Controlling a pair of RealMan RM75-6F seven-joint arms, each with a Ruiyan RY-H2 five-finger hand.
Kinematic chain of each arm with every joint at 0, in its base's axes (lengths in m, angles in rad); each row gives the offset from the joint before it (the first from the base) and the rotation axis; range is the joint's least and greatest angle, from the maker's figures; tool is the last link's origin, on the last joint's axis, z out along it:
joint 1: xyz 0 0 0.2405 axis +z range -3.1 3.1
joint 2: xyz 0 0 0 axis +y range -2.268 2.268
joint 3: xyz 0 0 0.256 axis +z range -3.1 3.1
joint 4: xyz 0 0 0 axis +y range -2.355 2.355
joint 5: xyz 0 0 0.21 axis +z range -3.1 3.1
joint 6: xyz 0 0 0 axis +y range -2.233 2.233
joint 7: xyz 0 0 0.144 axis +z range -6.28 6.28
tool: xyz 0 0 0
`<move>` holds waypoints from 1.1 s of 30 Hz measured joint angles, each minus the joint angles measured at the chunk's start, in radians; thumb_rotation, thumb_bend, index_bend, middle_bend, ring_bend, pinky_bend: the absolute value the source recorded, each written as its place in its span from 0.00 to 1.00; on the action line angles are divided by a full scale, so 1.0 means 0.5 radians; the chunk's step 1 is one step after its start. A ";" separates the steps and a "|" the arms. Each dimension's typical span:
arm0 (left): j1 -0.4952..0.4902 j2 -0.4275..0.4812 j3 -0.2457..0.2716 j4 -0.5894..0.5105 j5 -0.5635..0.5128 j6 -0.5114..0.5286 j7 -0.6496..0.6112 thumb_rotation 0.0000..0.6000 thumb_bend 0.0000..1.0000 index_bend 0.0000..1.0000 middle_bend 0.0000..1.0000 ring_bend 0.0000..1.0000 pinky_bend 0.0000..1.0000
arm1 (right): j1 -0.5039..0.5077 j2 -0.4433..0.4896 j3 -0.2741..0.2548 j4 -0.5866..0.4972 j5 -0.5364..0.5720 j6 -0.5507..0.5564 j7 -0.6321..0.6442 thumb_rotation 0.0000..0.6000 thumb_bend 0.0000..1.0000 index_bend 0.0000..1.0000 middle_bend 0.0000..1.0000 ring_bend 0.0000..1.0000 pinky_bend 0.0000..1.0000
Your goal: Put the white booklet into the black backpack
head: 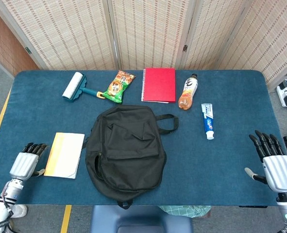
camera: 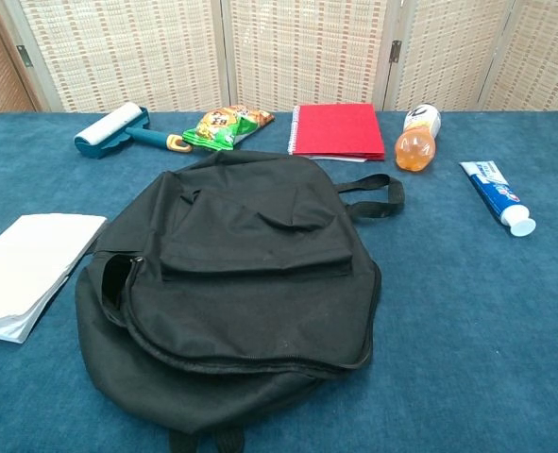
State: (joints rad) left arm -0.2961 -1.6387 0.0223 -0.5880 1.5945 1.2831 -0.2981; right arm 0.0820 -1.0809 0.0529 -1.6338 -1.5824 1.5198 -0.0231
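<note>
The white booklet [head: 65, 155] [camera: 25, 270] lies flat on the blue table, just left of the black backpack [head: 127, 151] [camera: 233, 286]. The backpack lies flat in the table's middle with its zip partly undone on the left side. My left hand [head: 26, 163] hovers at the table's near left edge, close beside the booklet's left side, fingers extended and holding nothing. My right hand [head: 273, 163] is at the near right edge, fingers spread and empty. Neither hand shows in the chest view.
Along the far side lie a lint roller [head: 75, 87], a green snack bag [head: 118, 86], a red spiral notebook [head: 159, 84] and an orange drink bottle [head: 187, 91]. A toothpaste tube [head: 208, 120] lies right of the backpack's strap.
</note>
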 measured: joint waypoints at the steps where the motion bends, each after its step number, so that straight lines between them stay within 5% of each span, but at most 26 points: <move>1: 0.001 -0.007 0.002 0.008 -0.002 0.000 -0.010 1.00 0.06 0.22 0.23 0.22 0.18 | -0.001 0.000 0.000 0.001 0.002 0.001 0.001 1.00 0.00 0.00 0.05 0.02 0.00; 22: -0.040 0.033 0.059 -0.225 0.109 0.243 0.035 1.00 0.07 0.23 0.23 0.22 0.19 | -0.018 0.001 -0.001 0.017 0.011 0.022 0.032 1.00 0.00 0.00 0.05 0.02 0.00; 33: -0.003 0.006 0.151 0.030 0.212 0.373 -0.039 1.00 0.15 0.23 0.23 0.22 0.19 | -0.012 -0.010 -0.008 0.018 -0.004 0.013 0.033 1.00 0.00 0.00 0.05 0.02 0.00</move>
State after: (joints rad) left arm -0.2976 -1.6356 0.0980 -0.5729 1.7003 1.4696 -0.3175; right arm 0.0761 -1.0861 0.0486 -1.6249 -1.5844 1.5264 -0.0066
